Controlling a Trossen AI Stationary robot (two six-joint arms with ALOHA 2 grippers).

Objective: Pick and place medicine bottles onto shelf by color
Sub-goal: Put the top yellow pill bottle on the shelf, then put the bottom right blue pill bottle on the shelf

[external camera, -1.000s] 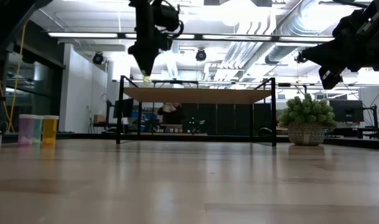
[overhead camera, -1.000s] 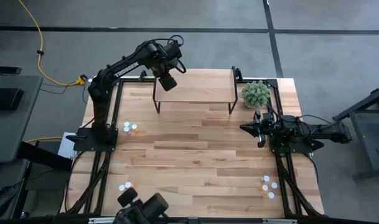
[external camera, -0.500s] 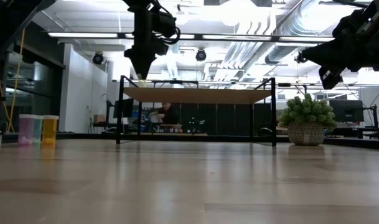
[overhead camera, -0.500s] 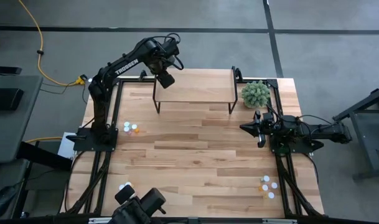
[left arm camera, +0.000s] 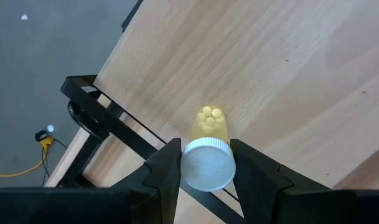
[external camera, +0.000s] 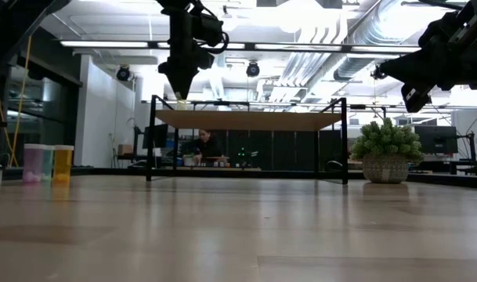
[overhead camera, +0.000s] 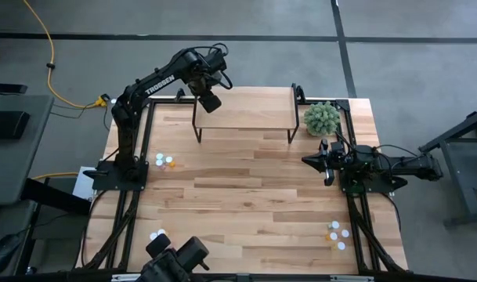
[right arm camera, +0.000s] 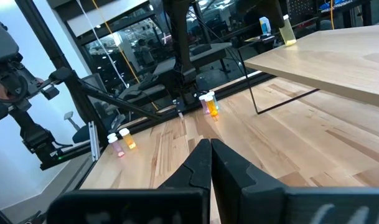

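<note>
My left gripper (overhead camera: 209,100) is over the far-left corner of the shelf (overhead camera: 246,110) and is shut on a yellow medicine bottle with a white cap (left arm camera: 208,140). The bottle also shows in the low view (external camera: 181,101), just above the shelf top (external camera: 246,119). My right gripper (overhead camera: 316,160) is shut and empty, held above the table's right side in front of the plant. Other bottles stand upright on the table in three groups: left (overhead camera: 164,161), near left (overhead camera: 157,234) and near right (overhead camera: 337,235). My left gripper pinches the bottle's white cap (left arm camera: 206,165) between its two fingers (left arm camera: 167,171), one on each side. The fingers come from above, pointing down. The bottle hangs upright below them over the shelf top; I cannot tell whether its bottom touches the shelf.
A fuzzy green plant ball in a pot (overhead camera: 322,117) stands just right of the shelf and also shows in the low view (external camera: 387,153). Pink and orange bottles (external camera: 48,163) stand at the table's left. A person shows in the room behind the shelf (external camera: 205,147).
My left gripper has kept almost still with the yellow bottle, staying shut on it. My right gripper has kept still.
</note>
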